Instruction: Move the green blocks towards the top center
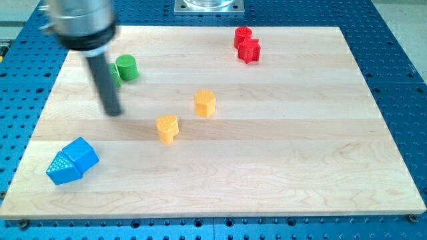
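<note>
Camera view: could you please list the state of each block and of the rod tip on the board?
My tip: on the board, just below the green blocks.
Green cylinder: upright, upper left.
Second green block: mostly hidden behind the rod.
Red blocks: touching, top.
Yellow blocks: apart, centre.
Blue blocks: touching, lower left.

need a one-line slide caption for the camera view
My tip rests just below the green blocks at the wooden board's upper left; yellow, red and blue pairs sit elsewhere.
</note>
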Action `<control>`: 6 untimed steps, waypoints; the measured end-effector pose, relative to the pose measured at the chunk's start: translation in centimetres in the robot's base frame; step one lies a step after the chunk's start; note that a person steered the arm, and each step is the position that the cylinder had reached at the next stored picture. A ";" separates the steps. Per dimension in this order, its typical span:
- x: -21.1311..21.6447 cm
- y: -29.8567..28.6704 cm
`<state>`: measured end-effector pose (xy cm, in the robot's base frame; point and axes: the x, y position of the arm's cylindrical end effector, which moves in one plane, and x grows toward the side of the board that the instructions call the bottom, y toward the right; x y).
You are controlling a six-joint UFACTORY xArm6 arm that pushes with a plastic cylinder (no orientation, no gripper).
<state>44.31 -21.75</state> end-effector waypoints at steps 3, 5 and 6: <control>-9.7 0.4; -15.9 13.8; -16.6 18.0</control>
